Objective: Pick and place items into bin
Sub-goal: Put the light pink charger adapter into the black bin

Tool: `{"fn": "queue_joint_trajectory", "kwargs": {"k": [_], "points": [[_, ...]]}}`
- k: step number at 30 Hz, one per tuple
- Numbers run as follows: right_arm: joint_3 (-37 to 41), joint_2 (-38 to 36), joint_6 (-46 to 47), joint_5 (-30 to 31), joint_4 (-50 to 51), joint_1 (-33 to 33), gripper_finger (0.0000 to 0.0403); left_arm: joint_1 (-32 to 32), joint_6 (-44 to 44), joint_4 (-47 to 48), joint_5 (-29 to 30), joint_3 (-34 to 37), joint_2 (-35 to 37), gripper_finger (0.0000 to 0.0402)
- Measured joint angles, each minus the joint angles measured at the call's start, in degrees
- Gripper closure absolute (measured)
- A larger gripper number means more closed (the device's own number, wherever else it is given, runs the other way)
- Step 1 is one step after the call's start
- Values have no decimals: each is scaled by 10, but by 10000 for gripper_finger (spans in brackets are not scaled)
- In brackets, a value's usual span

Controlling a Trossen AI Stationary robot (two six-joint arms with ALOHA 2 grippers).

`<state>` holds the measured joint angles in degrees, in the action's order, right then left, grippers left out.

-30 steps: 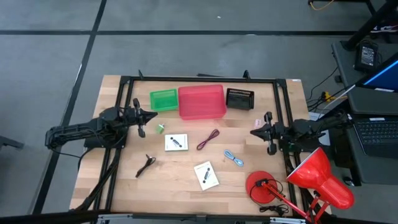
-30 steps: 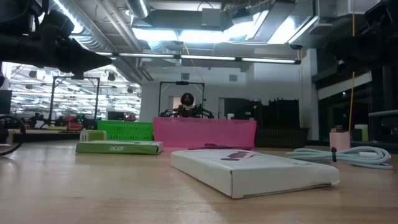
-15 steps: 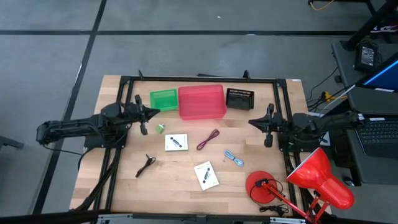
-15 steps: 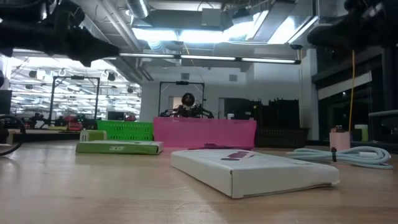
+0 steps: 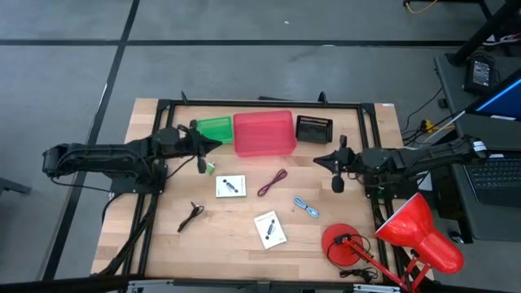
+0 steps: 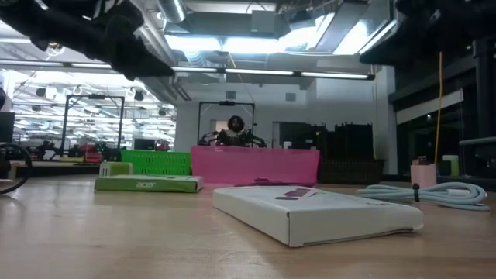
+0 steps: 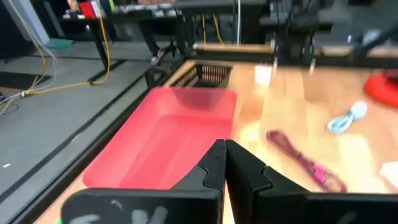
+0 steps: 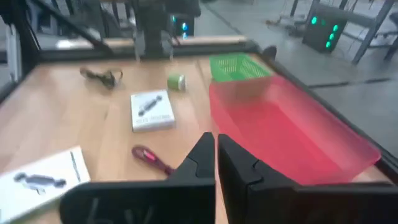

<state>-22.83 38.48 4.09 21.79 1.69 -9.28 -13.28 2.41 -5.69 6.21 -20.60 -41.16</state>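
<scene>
Dark fingers of the left gripper (image 5: 213,142) are pressed together with nothing between them; it is held above the table at the near edge of the green basket (image 5: 214,129), just beside the red bin (image 5: 264,133). The right gripper (image 5: 319,159) is likewise closed on nothing, raised over the table between the black basket (image 5: 314,129) and the blue cord (image 5: 306,207). In each wrist view the two fingertips meet in a thin line, with the red bin lying beyond them.

On the table, apart from the bin, lie the items: a white card (image 5: 230,186) with a black mark, a second white card (image 5: 269,229), a red cord (image 5: 272,182), a dark cord (image 5: 191,216) and a small green piece (image 5: 209,168) just under the left gripper. None is touched by either gripper.

Only shadowed parts of the arms are seen along the upper edge of the low view, and the grippers themselves show as dark shapes there. The red desk lamp (image 5: 407,232) is cut off at the lower edge of the high view.

Light wood forms the table (image 5: 163,236), framed by a black rail. Grey floor surrounds it, with a laptop at the right. A lit workshop with ceiling lights is seen beyond the table in the low view.
</scene>
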Motion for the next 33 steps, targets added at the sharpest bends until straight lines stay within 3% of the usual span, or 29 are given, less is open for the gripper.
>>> {"fn": "queue_joint_trajectory", "kwargs": {"k": [13, 21, 33], "points": [[0, 20, 32, 0, 25, 0, 279, 0, 28, 2, 1, -1, -18, 382], [-81, 23, 32, 0, 145, 0, 232, 0, 58, 3, -3, -1, -18, 300], [-138, 24, 104, 48, 299, 0, 211, 0, 64, 9, 20, -1, -21, 189]]}}
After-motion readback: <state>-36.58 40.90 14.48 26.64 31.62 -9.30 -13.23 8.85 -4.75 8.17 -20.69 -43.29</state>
